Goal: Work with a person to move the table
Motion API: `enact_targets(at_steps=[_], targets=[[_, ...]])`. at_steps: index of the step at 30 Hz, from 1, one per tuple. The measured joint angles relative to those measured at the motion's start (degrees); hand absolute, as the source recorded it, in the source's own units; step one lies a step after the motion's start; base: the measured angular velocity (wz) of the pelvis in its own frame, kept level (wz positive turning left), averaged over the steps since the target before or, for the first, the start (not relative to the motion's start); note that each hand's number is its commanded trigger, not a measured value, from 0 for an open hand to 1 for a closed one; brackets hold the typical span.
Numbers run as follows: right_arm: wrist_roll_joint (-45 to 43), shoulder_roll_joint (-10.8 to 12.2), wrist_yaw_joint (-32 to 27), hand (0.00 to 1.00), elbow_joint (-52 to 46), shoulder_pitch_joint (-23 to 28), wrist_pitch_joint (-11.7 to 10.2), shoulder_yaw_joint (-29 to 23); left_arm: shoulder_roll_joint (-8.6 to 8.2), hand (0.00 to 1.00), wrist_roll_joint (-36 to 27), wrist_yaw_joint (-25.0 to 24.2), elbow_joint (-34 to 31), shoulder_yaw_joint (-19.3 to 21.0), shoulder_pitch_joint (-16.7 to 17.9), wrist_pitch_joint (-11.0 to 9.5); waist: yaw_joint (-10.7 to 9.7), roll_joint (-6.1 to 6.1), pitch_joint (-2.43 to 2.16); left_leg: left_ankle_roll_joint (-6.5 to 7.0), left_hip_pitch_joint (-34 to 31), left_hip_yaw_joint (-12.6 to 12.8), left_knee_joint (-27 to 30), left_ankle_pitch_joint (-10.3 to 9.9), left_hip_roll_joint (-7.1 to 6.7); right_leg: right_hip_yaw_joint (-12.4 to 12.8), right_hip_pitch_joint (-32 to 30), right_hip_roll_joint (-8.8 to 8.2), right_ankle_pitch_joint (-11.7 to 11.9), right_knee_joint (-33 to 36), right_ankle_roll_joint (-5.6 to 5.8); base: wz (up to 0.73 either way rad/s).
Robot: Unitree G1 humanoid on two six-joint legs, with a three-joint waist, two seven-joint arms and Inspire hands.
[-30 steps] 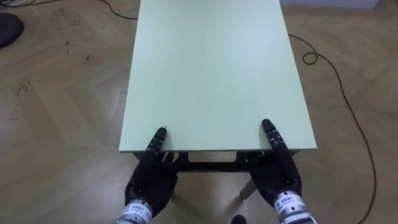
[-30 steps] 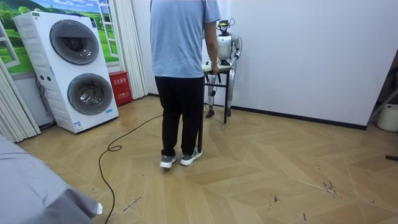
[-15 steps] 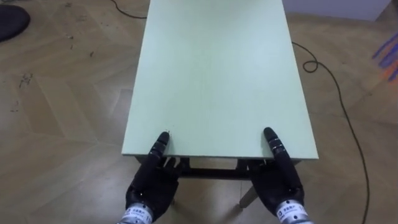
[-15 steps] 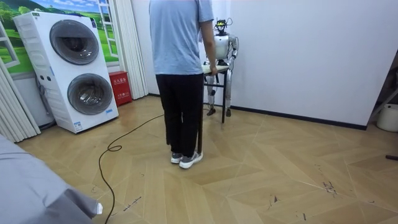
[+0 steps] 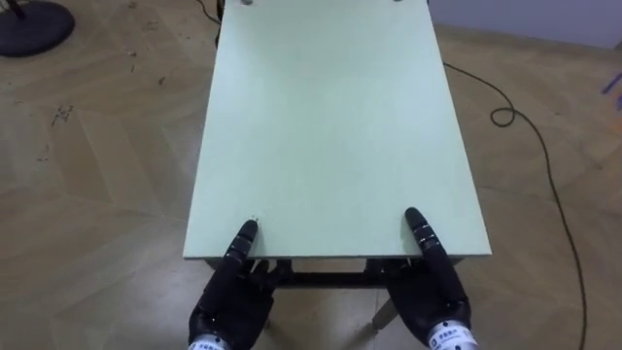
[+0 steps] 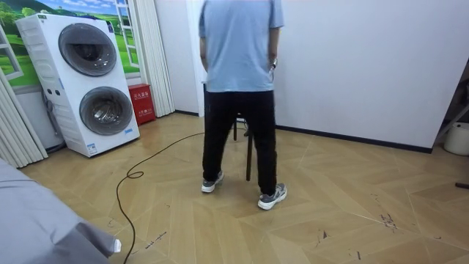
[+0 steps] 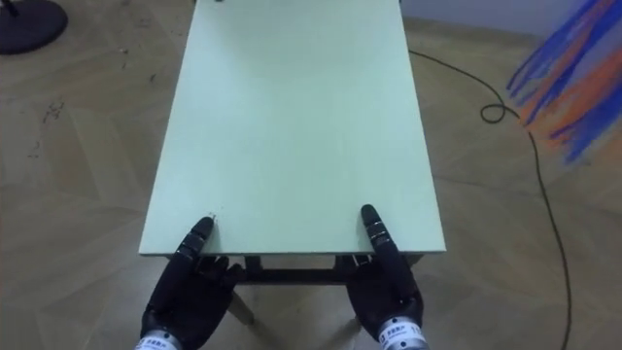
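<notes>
Pale-green table (image 5: 330, 126) on a wood floor (image 5: 97, 146), my hands at one short end, a person (image 6: 240, 59) by the table.
My left hand (image 5: 231, 297) and right hand (image 5: 430, 292) sit near the two corners of the near edge, each reaching up over it onto the top, the rest below (whether either is closed on the edge I cannot tell). Room view: the person stands back to camera, and one dark table leg (image 6: 249, 158) shows between their legs. A dark cable (image 5: 530, 146) loops on the floor right of the table.

you'll see two stacked washing machines (image 6: 88, 81) beside a curtain (image 6: 150, 44), a red box (image 6: 141, 104) at its foot, a white container (image 6: 458, 138) on the room view's right.
</notes>
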Motion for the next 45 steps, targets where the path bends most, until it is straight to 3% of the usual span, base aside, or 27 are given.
enact_targets(at_steps=[6,9,11,13,21,24,27,30,34,37,45], targets=[[-0.82,-0.83,-0.04,1.0,0.02,-1.0,-0.41,0.05,0.54,1.0,-1.09,-0.16,-0.2,-0.65,0.18,-0.02,0.7,0.0,-0.02,-0.71,-0.27,-1.73,0.04,0.48,0.4,-1.37,1.38,0.47,-0.23,-0.56,-0.59,0.14],[-1.65,-0.66,-0.03,1.0,0.02,-0.7,-0.49,-0.32,0.55,1.0,-1.37,-0.16,-0.33,-0.91,0.19,-0.11,0.25,0.48,-0.44,-0.89,-1.46,-3.78,0.88,0.6,0.57,-3.87,2.76,0.79,-0.19,-2.05,-0.68,0.42],[-1.62,-0.43,-0.04,1.0,0.01,-0.66,-0.46,-0.2,0.68,1.0,-1.37,-0.16,-0.41,-0.91,0.21,-0.23,-0.3,1.21,-0.86,-0.82,-2.46,-4.05,1.55,0.78,0.61,-5.36,2.97,0.53,-0.45,-1.99,-0.61,0.4],[-1.82,-0.3,-0.04,1.0,0.01,-0.65,-0.45,-0.31,0.74,1.0,-1.31,-0.16,-0.42,-0.98,0.21,-0.34,-1.3,1.57,-0.99,-0.56,-3.15,-3.95,1.73,1.17,0.5,-7.02,3.63,0.09,-0.62,-2.05,-0.41,0.47],[-2.47,-0.55,0.0,1.0,-0.48,-0.9,-0.45,-0.68,0.51,1.0,-1.47,-0.01,-0.42,-1.88,0.29,-1.05,-1.81,2.63,-0.97,0.92,-2.77,-3.51,-2.34,4.18,-1.88,-11.62,6.18,-2.18,0.24,-5.12,1.01,0.38],[-2.55,-0.66,0.0,1.0,-0.5,-1.22,-0.44,-0.37,0.42,1.0,-1.77,-0.01,-0.44,-2.39,0.46,-1.56,-1.76,2.69,-0.93,1.81,-2.12,-3.54,-5.68,6.18,-3.95,-13.03,6.35,-4.12,0.01,-5.02,1.85,0.39],[-2.39,-0.81,0.0,1.0,-0.58,-1.38,-0.46,-0.49,0.48,1.0,-1.86,-0.09,-0.45,-2.84,0.46,-2.27,-1.73,2.73,-0.94,2.41,-1.99,-3.53,-6.96,7.02,-5.09,-14.11,6.42,-5.49,-0.38,-4.27,2.51,0.35],[-2.45,-0.94,0.0,1.0,-0.59,-1.44,-0.44,-0.65,0.54,1.0,-1.9,-0.22,-0.47,-2.84,0.38,-2.34,-2.12,2.7,-0.89,3.17,-2.34,-3.65,-7.2,7.47,-6.4,-12.62,6.57,-6.77,-1.08,-2.94,3.55,0.42],[-2.17,-0.6,0.05,1.0,-0.6,-1.08,-0.38,-0.76,0.75,1.0,-1.36,-0.26,-0.46,-2.63,0.02,-2.46,-5.17,2.86,-0.74,4.46,-4.28,-7.48,-7.0,8.29,-9.23,-8.74,6.87,-7.89,-2.36,-1.89,5.43,0.68],[-1.69,-0.03,0.04,1.0,-0.59,-1.06,-0.48,-0.52,1.27,1.0,-1.37,-0.25,-0.48,-2.77,-0.52,-3.02,-5.25,2.23,-0.21,4.8,-4.6,-9.21,-7.14,8.59,-10.41,-6.1,7.58,-7.82,-2.89,-2.43,6.05,0.37],[-1.35,0.04,0.41,1.0,-0.6,-1.54,-1.1,0.0,2.39,1.0,-1.53,-0.16,-1.54,-2.76,-0.66,-3.43,-3.74,1.5,0.02,4.64,-5.33,-11.74,-7.1,9.35,-10.68,-3.07,10.13,-5.17,-1.88,-7.65,5.57,0.21]])
